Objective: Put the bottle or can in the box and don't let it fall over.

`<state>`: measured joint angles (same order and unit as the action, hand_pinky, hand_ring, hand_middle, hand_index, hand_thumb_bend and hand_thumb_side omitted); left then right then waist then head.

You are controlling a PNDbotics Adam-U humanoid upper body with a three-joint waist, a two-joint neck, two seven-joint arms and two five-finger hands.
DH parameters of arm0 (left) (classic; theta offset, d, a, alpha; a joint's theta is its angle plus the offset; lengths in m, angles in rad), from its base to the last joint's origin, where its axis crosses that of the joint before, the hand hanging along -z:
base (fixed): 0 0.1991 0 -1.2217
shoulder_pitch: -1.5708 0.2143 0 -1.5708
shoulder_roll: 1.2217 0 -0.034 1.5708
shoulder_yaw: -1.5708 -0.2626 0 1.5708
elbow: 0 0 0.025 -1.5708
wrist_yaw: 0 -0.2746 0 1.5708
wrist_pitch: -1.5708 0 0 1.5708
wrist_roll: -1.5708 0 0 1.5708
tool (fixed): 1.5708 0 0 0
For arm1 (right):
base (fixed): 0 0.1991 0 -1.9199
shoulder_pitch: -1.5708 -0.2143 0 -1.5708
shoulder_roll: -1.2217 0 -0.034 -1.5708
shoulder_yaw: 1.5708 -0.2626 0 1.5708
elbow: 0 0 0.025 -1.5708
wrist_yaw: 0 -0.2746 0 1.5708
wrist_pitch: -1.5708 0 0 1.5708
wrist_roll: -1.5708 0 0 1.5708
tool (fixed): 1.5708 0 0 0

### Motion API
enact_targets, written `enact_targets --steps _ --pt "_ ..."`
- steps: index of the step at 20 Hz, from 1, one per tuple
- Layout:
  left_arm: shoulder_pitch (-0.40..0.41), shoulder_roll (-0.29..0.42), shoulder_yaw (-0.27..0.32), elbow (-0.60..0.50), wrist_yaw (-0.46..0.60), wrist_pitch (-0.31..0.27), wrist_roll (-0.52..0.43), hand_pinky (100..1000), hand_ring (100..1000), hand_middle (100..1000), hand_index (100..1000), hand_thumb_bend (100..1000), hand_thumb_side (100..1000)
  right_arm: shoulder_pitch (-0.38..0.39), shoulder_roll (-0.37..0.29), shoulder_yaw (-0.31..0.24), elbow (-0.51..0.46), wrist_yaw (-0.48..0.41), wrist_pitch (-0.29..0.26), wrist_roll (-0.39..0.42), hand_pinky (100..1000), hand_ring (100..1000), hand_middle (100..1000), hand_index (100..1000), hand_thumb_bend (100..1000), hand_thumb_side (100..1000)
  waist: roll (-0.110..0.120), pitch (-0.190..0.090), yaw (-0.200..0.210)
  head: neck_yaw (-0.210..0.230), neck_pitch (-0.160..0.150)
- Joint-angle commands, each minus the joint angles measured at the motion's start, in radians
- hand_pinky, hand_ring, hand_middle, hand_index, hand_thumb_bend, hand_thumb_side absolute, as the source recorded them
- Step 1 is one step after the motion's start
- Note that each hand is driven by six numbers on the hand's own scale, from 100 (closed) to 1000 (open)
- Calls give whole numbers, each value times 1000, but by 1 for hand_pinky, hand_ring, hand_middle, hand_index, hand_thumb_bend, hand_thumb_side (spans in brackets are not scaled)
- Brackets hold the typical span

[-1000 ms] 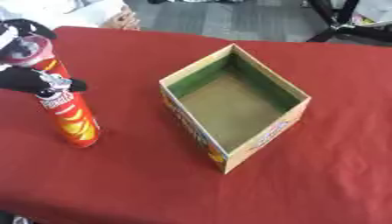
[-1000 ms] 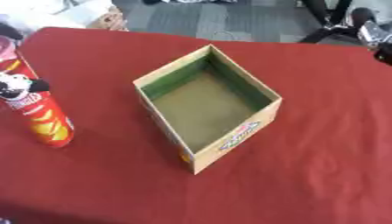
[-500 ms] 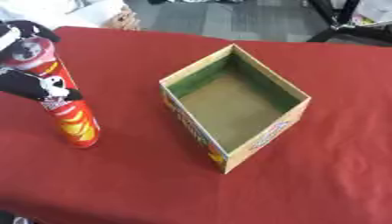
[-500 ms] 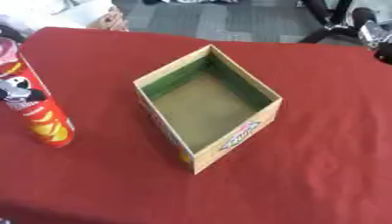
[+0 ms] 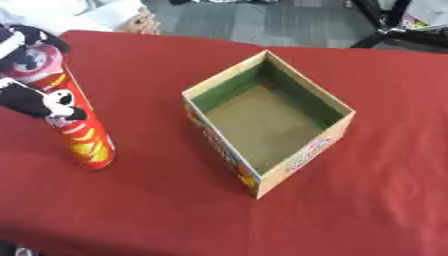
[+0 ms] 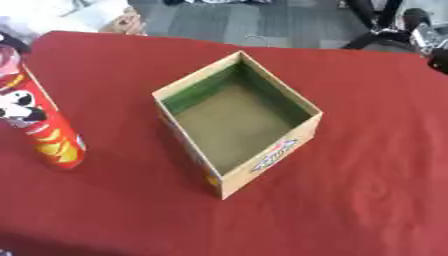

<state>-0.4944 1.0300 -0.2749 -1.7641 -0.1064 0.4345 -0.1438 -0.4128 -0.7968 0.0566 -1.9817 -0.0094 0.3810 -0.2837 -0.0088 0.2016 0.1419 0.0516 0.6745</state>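
Hand [image 5: 35,97] from the left is wrapping its fingers round the red can [image 5: 74,122] standing at the left of the frame; next comes lifting it upright into the empty box [image 5: 337,132] at centre; right hand just in view at the upper right edge

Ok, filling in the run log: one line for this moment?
left robot hand: curled round red can | can: upright on table, left of box | box: empty | right: partly seen at upper right edge
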Motion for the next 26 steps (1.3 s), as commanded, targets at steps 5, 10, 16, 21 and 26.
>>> enact_targets --steps 5,10,16,21,26 --pt "9 13 -22 -1 -12 8 1 619 698 671 636 701 100 -16 -24 -10 -18 -5 -1 -7 690 861 819 841 353 325 -2 -7 -2 2 -7" --pt "9 13 -23 0 -8 18 22 588 673 630 484 707 100 -17 -24 -10 -18 -6 -2 -7 690 860 817 839 350 324 -2 -6 -2 2 -7" --pt "8 16 -26 -6 -41 29 43 573 680 634 434 671 100 -18 -23 -10 -18 -8 -3 -7 689 858 814 837 344 324 -2 -4 -4 1 -5" --pt "9 18 -26 -10 -61 31 45 574 685 642 385 666 100 -20 -23 -9 -18 -11 -5 -8 689 856 812 835 341 323 -2 -4 -5 0 -3" --pt "12 21 -30 -16 -81 20 23 611 717 675 292 673 100 -22 -23 -8 -18 -14 -6 -8 688 851 809 832 336 322 0 -4 -6 1 -3"
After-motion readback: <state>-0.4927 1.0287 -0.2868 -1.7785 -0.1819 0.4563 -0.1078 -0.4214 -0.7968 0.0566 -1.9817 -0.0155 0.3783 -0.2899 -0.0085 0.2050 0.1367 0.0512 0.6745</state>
